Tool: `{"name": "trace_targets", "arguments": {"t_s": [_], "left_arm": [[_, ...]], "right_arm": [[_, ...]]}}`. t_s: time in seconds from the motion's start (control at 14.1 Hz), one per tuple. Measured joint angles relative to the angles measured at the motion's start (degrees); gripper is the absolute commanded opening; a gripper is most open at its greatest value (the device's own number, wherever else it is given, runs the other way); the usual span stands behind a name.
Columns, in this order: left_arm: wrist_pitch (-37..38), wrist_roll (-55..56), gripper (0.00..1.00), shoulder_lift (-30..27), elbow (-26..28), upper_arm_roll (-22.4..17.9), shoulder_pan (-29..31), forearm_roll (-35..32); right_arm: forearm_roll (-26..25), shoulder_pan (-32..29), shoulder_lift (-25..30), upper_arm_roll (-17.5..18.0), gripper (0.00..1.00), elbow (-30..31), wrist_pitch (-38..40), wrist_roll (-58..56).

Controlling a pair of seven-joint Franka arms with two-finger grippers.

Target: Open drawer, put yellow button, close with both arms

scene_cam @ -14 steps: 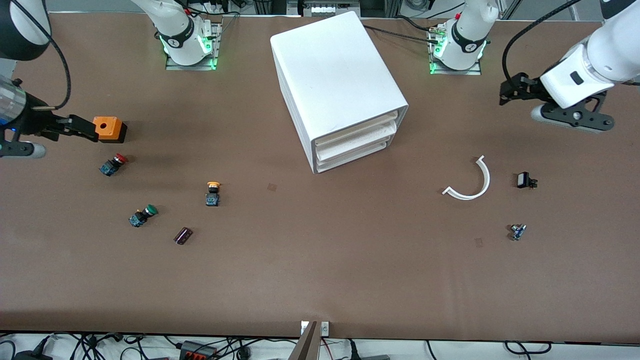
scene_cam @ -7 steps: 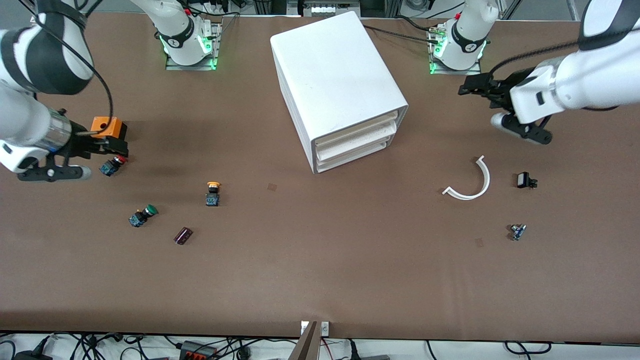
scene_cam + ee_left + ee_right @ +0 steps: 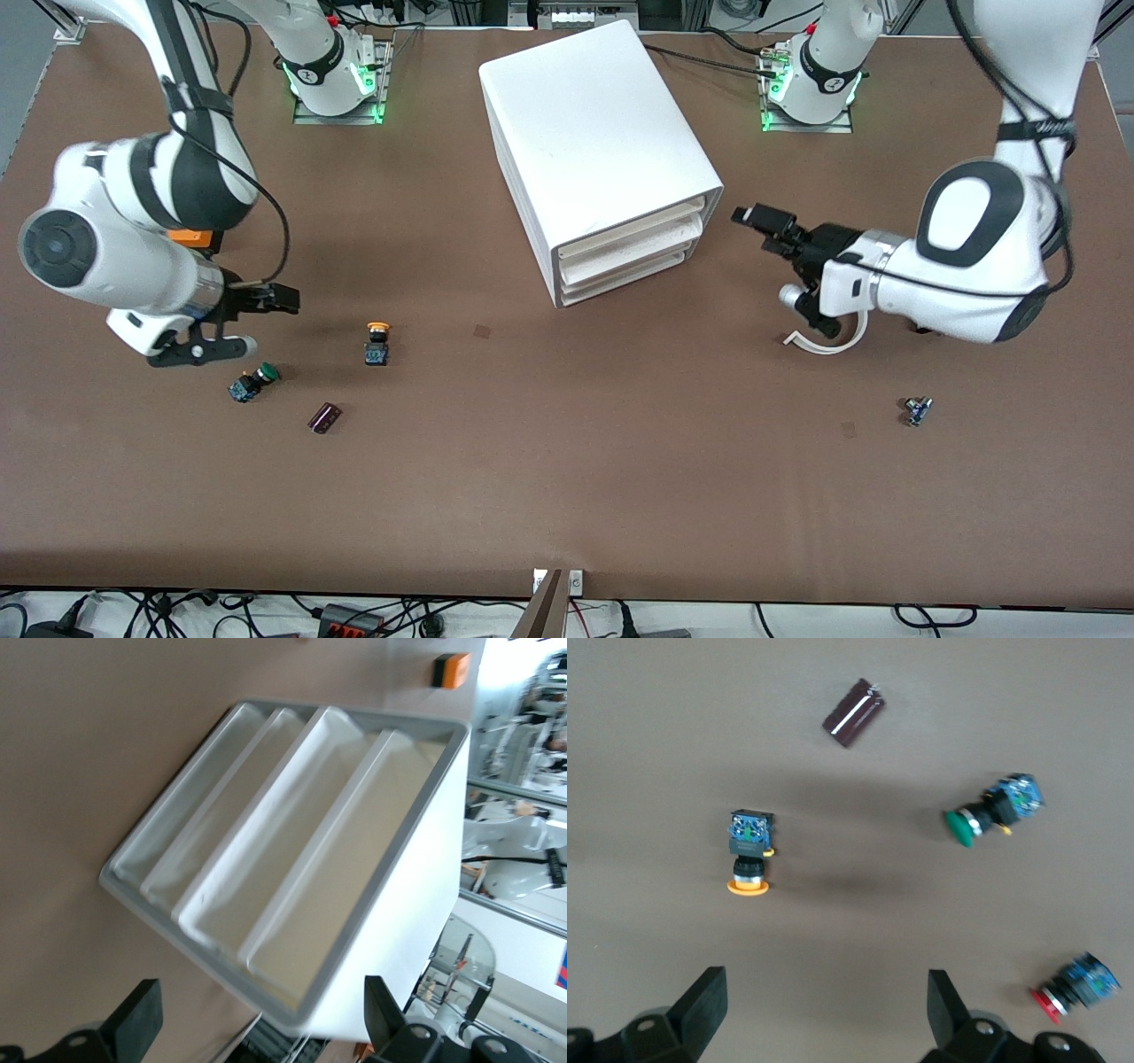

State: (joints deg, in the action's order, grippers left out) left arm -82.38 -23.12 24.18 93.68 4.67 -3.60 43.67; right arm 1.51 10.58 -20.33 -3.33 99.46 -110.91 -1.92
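Note:
The yellow button [image 3: 377, 340] lies on the table between the right arm's end and the white drawer unit [image 3: 602, 142]; it also shows in the right wrist view [image 3: 749, 861]. My right gripper [image 3: 276, 301] is open and empty, over the table beside the yellow button toward the right arm's end; its open jaws show in its wrist view [image 3: 824, 1014]. My left gripper [image 3: 764, 224] is open and empty, pointing at the unit's drawer fronts [image 3: 627, 254] [image 3: 292, 859], which are all shut. It is apart from them.
A green button [image 3: 254, 381] [image 3: 990, 811] and a dark purple cylinder [image 3: 324, 417] [image 3: 854, 712] lie near the yellow one. A red button [image 3: 1067, 989] and an orange box [image 3: 191, 237] are by the right arm. A white curved strip [image 3: 833, 344] and a small blue part [image 3: 917, 410] lie under the left arm.
My right gripper moved from the orange box toward the yellow button, now covering the red one. My left gripper swung in toward the drawer fronts. No object moved.

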Motion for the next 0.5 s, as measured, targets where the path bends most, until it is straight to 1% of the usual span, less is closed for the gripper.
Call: {"name": "trace_targets", "arguments": {"t_s": [0.14, 0.21, 0.28, 0.42, 0.5], "left_arm": [[-2.7, -5.3, 1.00, 2.2, 1.3, 0.0, 0.0, 6.0], [-4.1, -7.7, 1.00, 2.7, 3.0, 0.0, 0.0, 8.7], [-5.4, -9.9, 0.91, 2.9, 5.1, 0.0, 0.0, 10.8], [-6.6, -14.6, 0.69, 2.9, 8.8, 0.1, 0.0, 13.3], [-6.6, -16.5, 0.62, 2.9, 10.0, 0.3, 0.0, 14.5]], "right_arm": [[0.5, 1.9, -3.2, 0.0, 1.00, 0.0, -2.2, 0.4], [0.8, 2.8, -4.7, 0.1, 1.00, 0.0, -3.6, 1.6], [0.9, 3.6, -6.3, 0.1, 1.00, 0.0, -5.0, 2.3], [1.0, 4.7, -9.1, 0.1, 1.00, 0.0, -7.5, 2.7], [1.0, 5.1, -10.2, 0.1, 1.00, 0.0, -8.5, 2.9]]}}
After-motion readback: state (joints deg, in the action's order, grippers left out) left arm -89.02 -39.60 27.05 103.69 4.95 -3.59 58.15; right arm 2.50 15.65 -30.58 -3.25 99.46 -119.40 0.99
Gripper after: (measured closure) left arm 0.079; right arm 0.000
